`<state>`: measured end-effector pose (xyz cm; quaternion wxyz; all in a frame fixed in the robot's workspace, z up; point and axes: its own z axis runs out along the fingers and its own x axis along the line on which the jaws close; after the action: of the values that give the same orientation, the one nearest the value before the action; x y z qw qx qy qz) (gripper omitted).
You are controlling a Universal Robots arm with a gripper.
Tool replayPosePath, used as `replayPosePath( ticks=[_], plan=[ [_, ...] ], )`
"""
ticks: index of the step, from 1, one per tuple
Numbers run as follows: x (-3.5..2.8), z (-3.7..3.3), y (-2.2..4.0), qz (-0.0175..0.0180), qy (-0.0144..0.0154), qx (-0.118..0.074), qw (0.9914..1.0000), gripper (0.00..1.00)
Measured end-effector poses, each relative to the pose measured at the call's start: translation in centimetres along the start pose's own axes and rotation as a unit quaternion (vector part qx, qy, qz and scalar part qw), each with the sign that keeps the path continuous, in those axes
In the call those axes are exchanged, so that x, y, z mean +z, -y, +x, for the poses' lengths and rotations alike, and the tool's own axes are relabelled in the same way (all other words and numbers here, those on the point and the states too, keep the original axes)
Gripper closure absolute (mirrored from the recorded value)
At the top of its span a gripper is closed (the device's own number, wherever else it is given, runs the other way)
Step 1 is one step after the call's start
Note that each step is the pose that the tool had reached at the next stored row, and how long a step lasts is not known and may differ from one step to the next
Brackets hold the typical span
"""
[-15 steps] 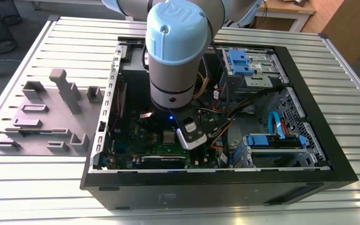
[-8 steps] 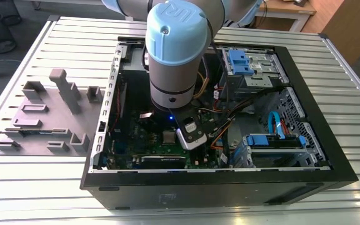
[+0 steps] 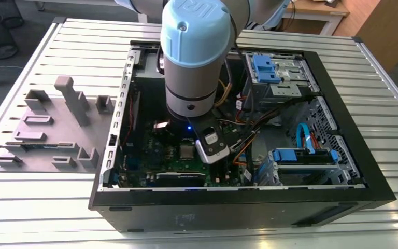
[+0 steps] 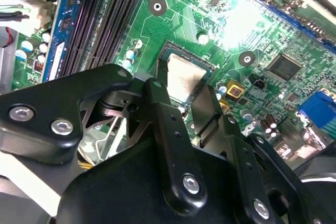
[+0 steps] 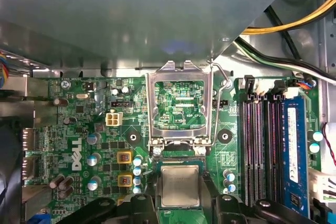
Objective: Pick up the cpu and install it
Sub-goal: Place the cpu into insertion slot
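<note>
Lying on the slatted metal table [image 3: 40, 205], open computer case [image 3: 240, 211], cpu [image 5: 180, 184] inside

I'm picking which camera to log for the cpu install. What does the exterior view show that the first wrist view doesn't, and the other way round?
Exterior view: the whole open computer case on the slatted table, grey fixture blocks at the exterior view's left, the arm above the case.
First wrist view: the hinged socket frame swung open, and the memory slots.
Both: the green motherboard and the cpu lying flat on it, with the gripper right at it.
</note>
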<state>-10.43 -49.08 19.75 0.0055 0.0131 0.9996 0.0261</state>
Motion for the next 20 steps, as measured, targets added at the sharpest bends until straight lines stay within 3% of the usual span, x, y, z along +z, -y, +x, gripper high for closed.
replayPosePath(
  ticks=[6, 13, 14, 17, 20],
  plan=[
    [-0.39, 0.0, -0.01, 0.0001, 0.0, 0.0, 1.0, 0.55],
    [-0.4, 0.0, -0.02, 0.0001, 0.0, 0.0, 1.0, 0.56],
    [-0.4, 0.0, -0.02, 0.0001, 0.0, 0.0, 1.0, 0.63],
    [-0.41, 0.0, -0.01, 0.0001, 0.0, 0.0, 1.0, 0.69],
    [-0.41, 0.0, -0.02, 0.0001, 0.0, 0.0, 1.0, 0.86]
  ],
)
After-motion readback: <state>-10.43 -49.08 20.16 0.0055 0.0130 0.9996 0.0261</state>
